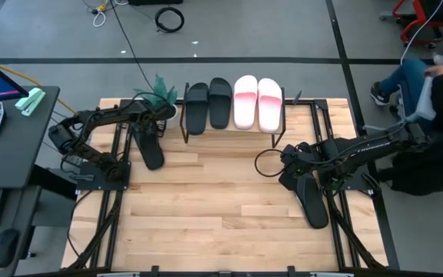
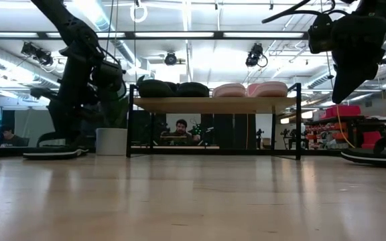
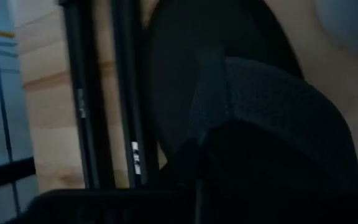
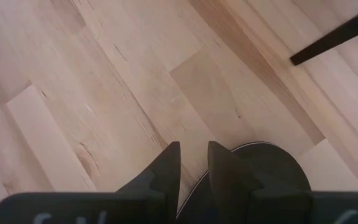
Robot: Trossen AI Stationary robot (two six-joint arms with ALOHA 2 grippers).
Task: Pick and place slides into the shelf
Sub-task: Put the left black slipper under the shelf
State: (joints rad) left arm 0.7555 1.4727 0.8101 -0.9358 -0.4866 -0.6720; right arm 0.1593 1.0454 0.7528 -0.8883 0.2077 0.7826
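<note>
Now your left gripper [image 1: 146,132] pinches strap of matte black slide [image 1: 149,148] beside low wood-topped shelf [image 1: 188,131]; your right gripper [image 4: 191,163] slightly spread over second black slide [image 1: 311,200].

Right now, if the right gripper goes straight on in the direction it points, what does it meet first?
Probably the bare wooden tabletop. The right gripper points down at it, with a black slide just beside its fingers, so that may be touched first; depth is unclear.

Four slides [image 1: 227,102] atop shelf [image 1: 183,123]; one slide [image 1: 149,147] left, another [image 1: 312,202] right
</note>
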